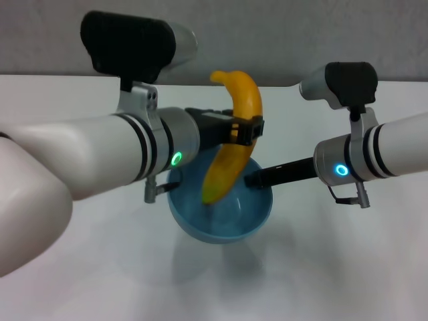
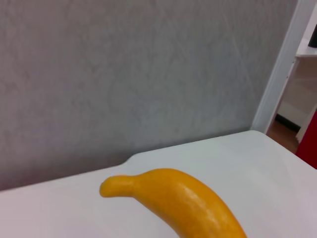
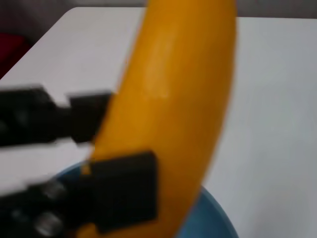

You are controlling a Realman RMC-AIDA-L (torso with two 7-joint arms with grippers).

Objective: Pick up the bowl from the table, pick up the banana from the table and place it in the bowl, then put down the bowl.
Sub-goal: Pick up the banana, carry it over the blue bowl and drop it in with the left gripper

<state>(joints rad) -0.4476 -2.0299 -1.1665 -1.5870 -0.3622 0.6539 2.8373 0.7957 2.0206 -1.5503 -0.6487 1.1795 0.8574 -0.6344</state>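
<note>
My left gripper (image 1: pixel 246 130) is shut on the yellow-orange banana (image 1: pixel 234 147) around its middle and holds it nearly upright, stem end up. The banana's lower tip hangs inside the light-blue bowl (image 1: pixel 227 221). My right gripper (image 1: pixel 257 179) is shut on the bowl's right rim and holds it above the white table (image 1: pixel 348 267), with a shadow beneath. The left wrist view shows the banana's stem end (image 2: pixel 183 203). The right wrist view shows the banana (image 3: pixel 173 99), the left gripper's black fingers (image 3: pixel 124 191) on it and the bowl's rim (image 3: pixel 210 218).
A grey wall (image 2: pixel 124 74) stands behind the table's far edge. A white door frame (image 2: pixel 282 64) and something red (image 2: pixel 309 144) lie beyond the table's corner. Bare tabletop lies around and in front of the bowl.
</note>
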